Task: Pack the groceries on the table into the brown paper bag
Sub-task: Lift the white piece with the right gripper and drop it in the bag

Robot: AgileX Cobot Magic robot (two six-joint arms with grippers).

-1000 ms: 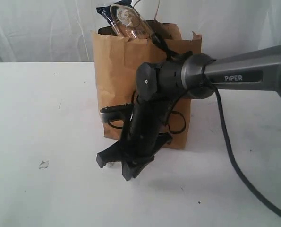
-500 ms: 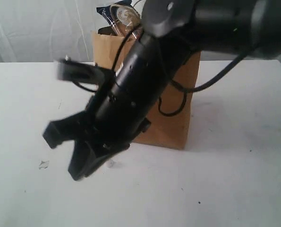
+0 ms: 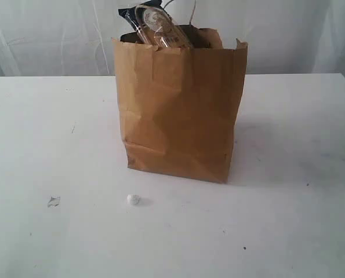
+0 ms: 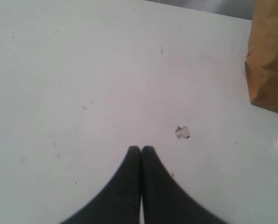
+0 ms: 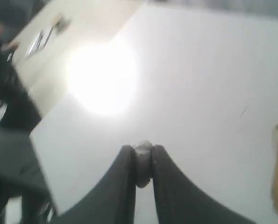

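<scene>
Brown paper bag [image 3: 181, 116] stands upright at centre frame on the tabletop [image 3: 288, 231]; clear plastic-wrapped packages poke out of its top. Judged: thin creased kraft, tears easily, top-heavy; the plastic wrap is soft and slick. Steady it low at a side wall, not at the rim. Broad open tabletop left, right and in front. Left pincer [image 4: 141, 149] closed, empty. Right pincer [image 5: 143, 149] nipped on a small grey lump [image 5: 142, 165], blurred, unidentifiable.

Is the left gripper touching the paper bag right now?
Apart. The left wrist view shows the left gripper, jaws shut, over the table, with a stretch of white tabletop between its tips and the brown paper bag.
</scene>
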